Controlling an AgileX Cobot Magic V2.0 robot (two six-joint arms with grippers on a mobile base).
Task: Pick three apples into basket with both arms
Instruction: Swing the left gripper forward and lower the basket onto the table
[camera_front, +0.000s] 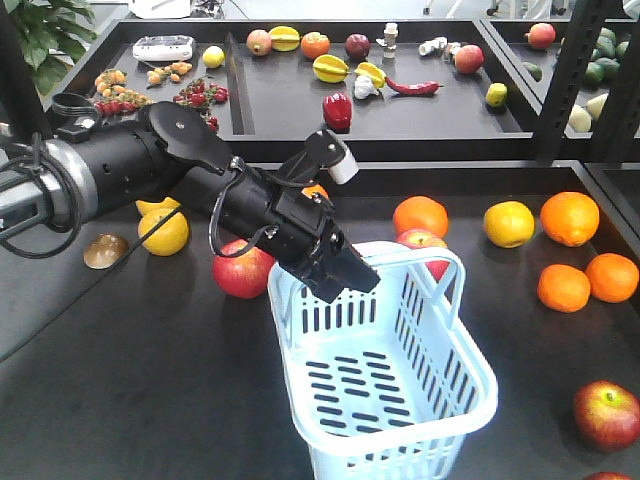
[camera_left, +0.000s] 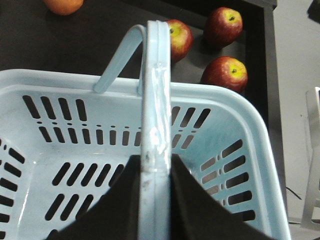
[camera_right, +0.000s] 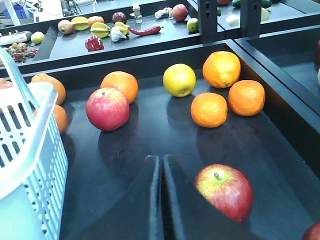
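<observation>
- Front view: the left arm (camera_front: 150, 165) comes in from 9 o'clock. The left gripper (camera_front: 335, 270) is on the crossbar of the basket's upright handle (camera_front: 455, 270). The grip can't be read from here.
- Same view, apples on the black table (camera_front: 150, 390), all outside the basket:
  - left apple (camera_front: 243, 268) at the basket's 10 o'clock, just beside the rim and partly under the arm
  - rear apple (camera_front: 425, 243) at 12 o'clock, seen through the handle loop
  - right apple (camera_front: 607, 413) at 3 o'clock, well apart
  - corner apple (camera_front: 610, 476), a sliver at the frame's bottom edge
- Oranges (camera_front: 569, 217) sit around the basket's 1 to 2 o'clock.
- Left wrist view: the left gripper (camera_left: 154, 160) has both dark fingers (camera_left: 192, 200) clamped on the handle (camera_left: 156, 90), one on each side. The basket (camera_left: 225, 165) fills the frame.
- Three apples (camera_left: 177, 37) (camera_left: 223, 25) (camera_left: 225, 73) lie beyond its rim, at the frame's 12 to 2 o'clock.
- Right wrist view: the right gripper (camera_right: 160, 160) has its fingers (camera_right: 175, 205) pressed together, leaving only a thin slit and holding nothing.
- The right apple (camera_right: 223, 191) is just beside it at 3 o'clock, and the rear apple (camera_right: 107, 108) is at 11 o'clock.
- The corner apple (camera_right: 312, 232) is clipped at the frame's 5 o'clock. The basket (camera_right: 35, 150) is at 9 o'clock.
</observation>
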